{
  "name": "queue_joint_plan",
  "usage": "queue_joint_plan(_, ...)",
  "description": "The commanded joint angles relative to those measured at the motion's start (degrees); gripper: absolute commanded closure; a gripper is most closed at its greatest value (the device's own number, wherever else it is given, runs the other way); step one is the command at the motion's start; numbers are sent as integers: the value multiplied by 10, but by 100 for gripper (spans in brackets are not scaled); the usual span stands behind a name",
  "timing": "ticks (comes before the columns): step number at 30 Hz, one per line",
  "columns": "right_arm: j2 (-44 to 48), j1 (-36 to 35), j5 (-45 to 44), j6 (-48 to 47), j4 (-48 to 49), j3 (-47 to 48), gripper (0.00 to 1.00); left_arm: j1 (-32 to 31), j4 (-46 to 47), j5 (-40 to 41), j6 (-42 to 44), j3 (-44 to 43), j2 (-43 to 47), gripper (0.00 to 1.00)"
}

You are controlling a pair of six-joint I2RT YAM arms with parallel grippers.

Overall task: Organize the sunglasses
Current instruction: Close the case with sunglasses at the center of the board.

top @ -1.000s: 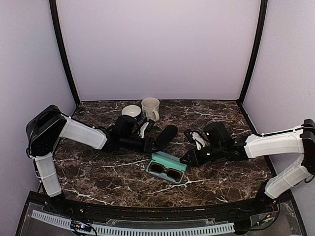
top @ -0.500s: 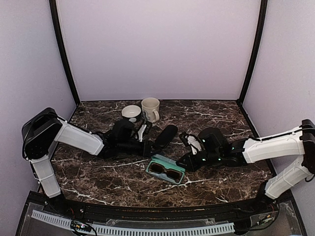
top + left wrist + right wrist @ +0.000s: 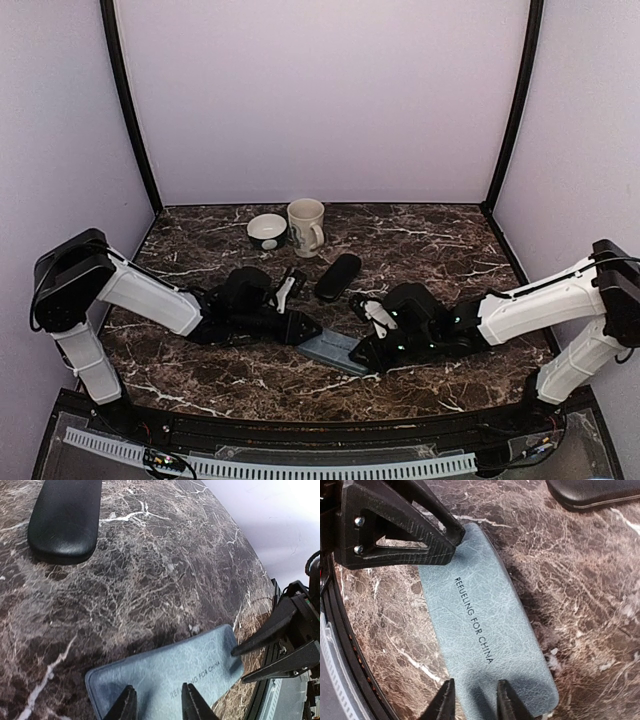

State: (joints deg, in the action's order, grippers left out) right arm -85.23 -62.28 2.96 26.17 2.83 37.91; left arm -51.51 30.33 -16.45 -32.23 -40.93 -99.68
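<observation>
1. Sunglasses: not seen in any view. Where they lie cannot be told
2. Grey-blue case (image 3: 485,625): shut, lying flat on the marble table (image 3: 440,240), front-centre and set at a diagonal. The lid faces up and is printed "REFUELING FOR CHINA"
3. Left gripper (image 3: 158,692): low over the table, at the case's left end. Jaws are narrow with a small gap. Both fingertips sit over the lid, which shows between them, and nothing is pinched
4. Right gripper (image 3: 476,682): low at the case's opposite end, facing the left one. Jaws are narrow and parted. One fingertip is over the lid and the other is at the case's long edge. No clamp on the case can be made out
5. In the left wrist view, one right finger tip meets the far end of the case. In the right wrist view, the left finger tip rests at the case's far corner
6. Black oblong case (image 3: 338,276): shut, behind the grey-blue case and apart from it, clear of both grippers
7. Cream mug (image 3: 306,226): upright at the back of the table, with a small bowl (image 3: 267,231) just to its left
</observation>
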Motion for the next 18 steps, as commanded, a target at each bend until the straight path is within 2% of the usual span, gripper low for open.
queue_joint_plan(1,33,-6,-23,0,0,3,64,-5,-43,25,3,24,44,68)
queue_joint_plan(6,84,-3,-98,14,-83,9,39,-5,-91,68,21,28,108,60)
queue_joint_plan(10,76,7,-77,78,-119,7,33,-4,-136,87,27,20,118,47)
queue_joint_plan(13,62,6,-52,123,-99,-6,29,-3,-165,78,29,1,106,38)
queue_joint_plan(18,71,3,-26,175,-62,-37,16,2,-179,40,12,-17,88,28)
